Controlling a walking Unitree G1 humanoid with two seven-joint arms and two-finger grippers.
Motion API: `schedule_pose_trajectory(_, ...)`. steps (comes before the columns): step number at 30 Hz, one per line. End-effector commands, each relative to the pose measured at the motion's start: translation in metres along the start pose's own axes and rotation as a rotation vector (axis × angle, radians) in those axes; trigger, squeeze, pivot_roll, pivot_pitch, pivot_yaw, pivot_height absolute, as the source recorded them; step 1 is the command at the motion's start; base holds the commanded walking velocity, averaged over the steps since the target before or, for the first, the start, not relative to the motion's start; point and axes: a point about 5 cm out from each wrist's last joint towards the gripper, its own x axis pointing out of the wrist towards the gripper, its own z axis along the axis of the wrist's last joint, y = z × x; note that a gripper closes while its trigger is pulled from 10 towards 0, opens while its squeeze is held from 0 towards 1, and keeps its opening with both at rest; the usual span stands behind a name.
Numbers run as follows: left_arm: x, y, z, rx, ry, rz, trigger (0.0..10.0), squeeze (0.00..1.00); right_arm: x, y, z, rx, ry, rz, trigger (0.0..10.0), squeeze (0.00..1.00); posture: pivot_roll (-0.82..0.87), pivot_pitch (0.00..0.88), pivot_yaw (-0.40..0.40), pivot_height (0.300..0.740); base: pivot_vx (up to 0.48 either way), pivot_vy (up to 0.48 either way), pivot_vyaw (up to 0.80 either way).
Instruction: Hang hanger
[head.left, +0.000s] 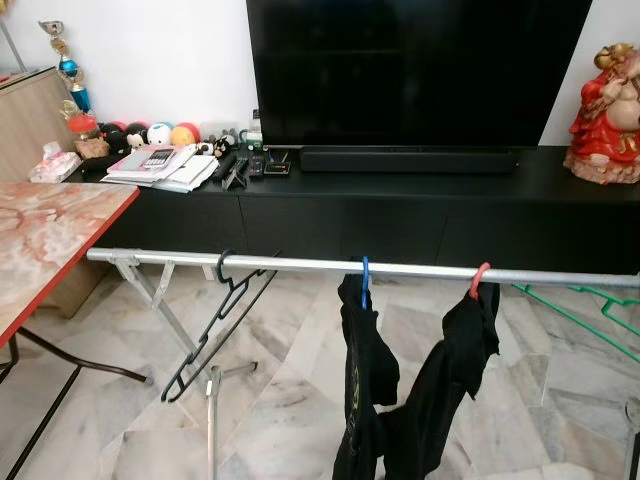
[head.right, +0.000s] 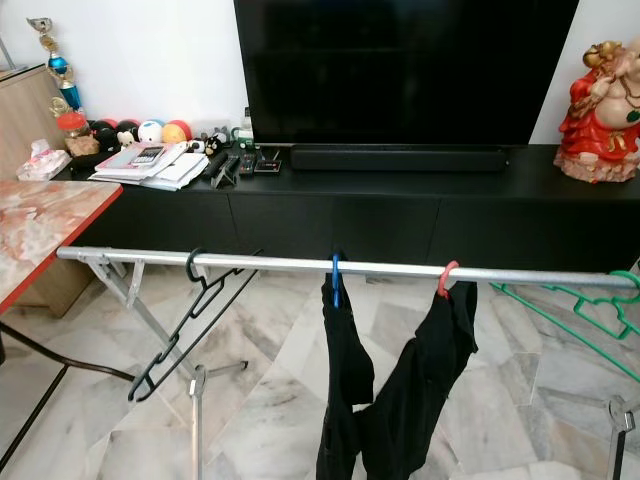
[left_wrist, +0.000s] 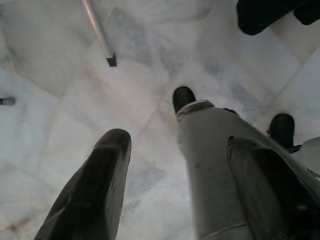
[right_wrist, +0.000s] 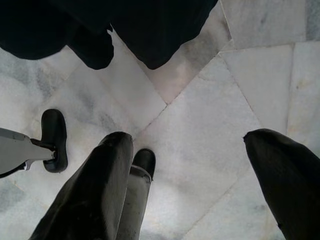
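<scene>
White marble floor (head.left: 300, 400), black TV console (head.left: 420, 215) along the wall. Across the front runs a silver metal drying-rack rail (head.left: 300, 264); the empty black plastic hanger (head.left: 215, 325) hangs off it near the left end, tilted. Further right, a blue-hooked hanger (head.left: 365, 280) and a red-hooked hanger (head.left: 479, 280) carry black clothes. Left hand (left_wrist: 175, 190) and right hand (right_wrist: 190, 185) both point at the floor, fingers spread, holding nothing. No readable writing anywhere.
</scene>
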Motion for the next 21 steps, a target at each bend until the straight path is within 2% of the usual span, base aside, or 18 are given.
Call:
schedule_pose_trajectory(1, -0.0018, 0.0114, -0.0089, 0.008, 0.019, 0.015, 10.0, 0.0, 0.0003, -0.0007, 0.0025, 0.016, -0.008, -0.002, 10.0, 0.0, 0.01, 0.0, 0.01, 0.74, 0.251, 0.0, 0.0)
schedule_pose_trajectory(6, -0.0027, 0.0172, -0.0111, 0.004, 0.017, 0.019, 10.0, 0.0, 0.0003, -0.0006, 0.0027, 0.015, -0.007, -0.001, 10.0, 0.0, 0.01, 0.003, 0.01, 0.74, 0.256, 0.0, 0.0)
schedule_pose_trajectory(16, -0.0024, 0.017, -0.0085, 0.003, 0.012, 0.011, 10.0, 0.0, 0.0004, -0.0006, 0.0036, 0.026, -0.015, -0.002, 10.0, 0.0, 0.02, 0.006, 0.009, 0.74, 0.0, 0.0, 0.0)
schedule_pose_trajectory(21, -0.0017, 0.0137, -0.0055, -0.003, 0.008, 0.002, 10.0, 0.0, 0.0005, -0.0008, 0.0041, 0.002, -0.015, -0.001, 10.0, 0.0, 0.01, 0.005, 0.009, 0.74, 0.0, 0.0, 0.0)
